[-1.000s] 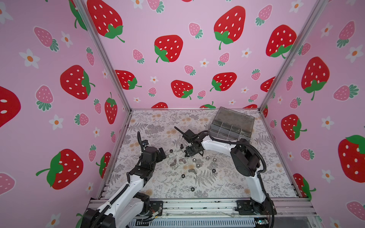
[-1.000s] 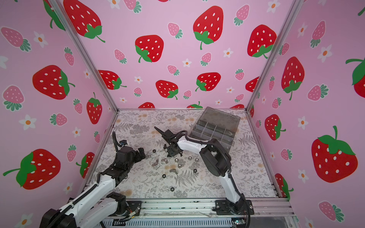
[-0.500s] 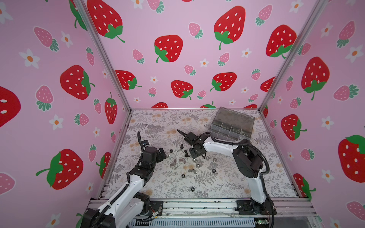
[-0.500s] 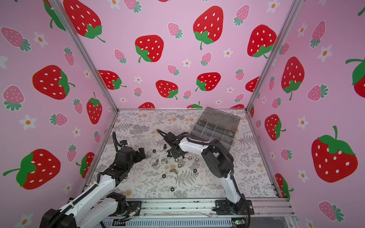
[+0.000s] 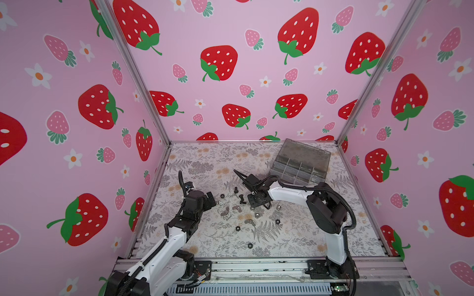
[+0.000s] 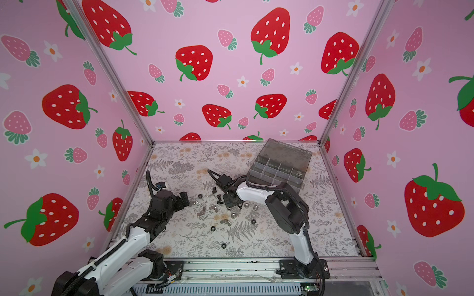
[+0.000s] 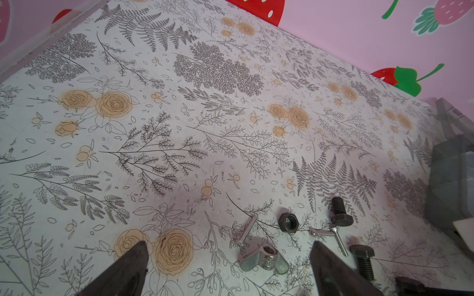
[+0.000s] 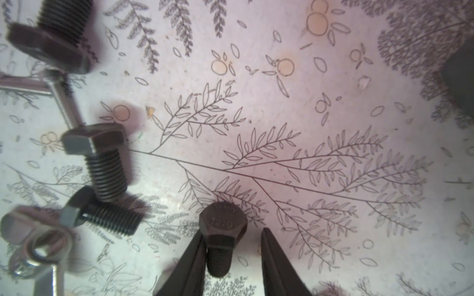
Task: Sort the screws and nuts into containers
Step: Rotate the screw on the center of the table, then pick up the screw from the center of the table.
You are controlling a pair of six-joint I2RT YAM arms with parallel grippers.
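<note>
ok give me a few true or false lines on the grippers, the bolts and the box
1. The left gripper is wide open and holds nothing. True.
2. The box has its lid shut. False: the lid stands open.
3. Between the fingers of the right gripper sits a black bolt. True.
4. The right gripper hovers over the box. False: it is low over the table, among the loose parts, short of the box.
5. All the nuts are in the box. False: several lie loose on the table.
</note>
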